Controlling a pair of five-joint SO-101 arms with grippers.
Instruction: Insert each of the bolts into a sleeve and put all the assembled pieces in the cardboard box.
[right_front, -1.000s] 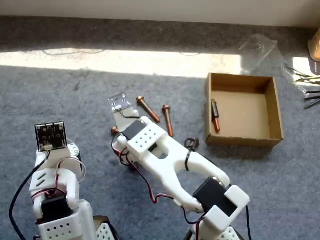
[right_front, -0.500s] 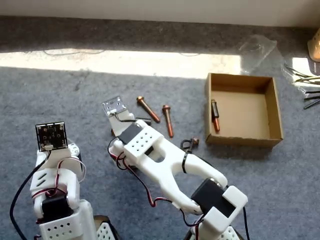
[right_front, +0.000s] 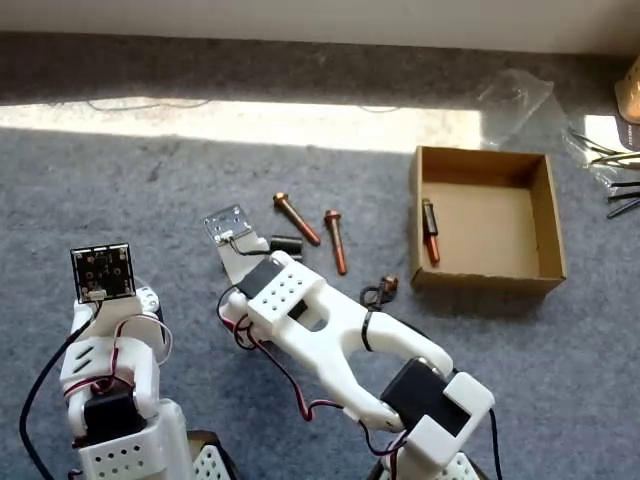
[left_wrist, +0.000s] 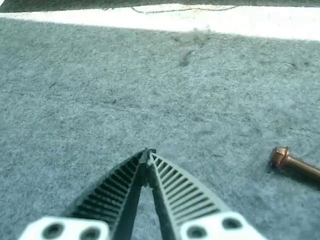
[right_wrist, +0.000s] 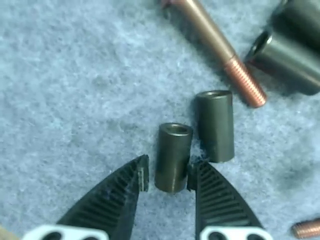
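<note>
**Right pincer straddles a sleeve, left pincer shut**

Your right pincer (right_wrist: 167, 173) is narrowly parted around a dark sleeve (right_wrist: 173, 155) lying on the grey worktop (right_wrist: 75, 75). One finger is against the sleeve and the other is just off it. A second sleeve (right_wrist: 216, 125) lies just beside the first. A third sleeve (right_wrist: 290, 62) lies farther on, next to a copper bolt (right_wrist: 212, 40).

Your left pincer (left_wrist: 146, 152) has its tips pressed together, well above the worktop, with a bolt head (left_wrist: 280, 156) off to one side.

From above, the cardboard box (right_front: 480, 283) stands near one loose bolt (right_front: 296, 218) and another bolt (right_front: 336, 241). It holds one assembled piece (right_front: 429, 231).
</note>
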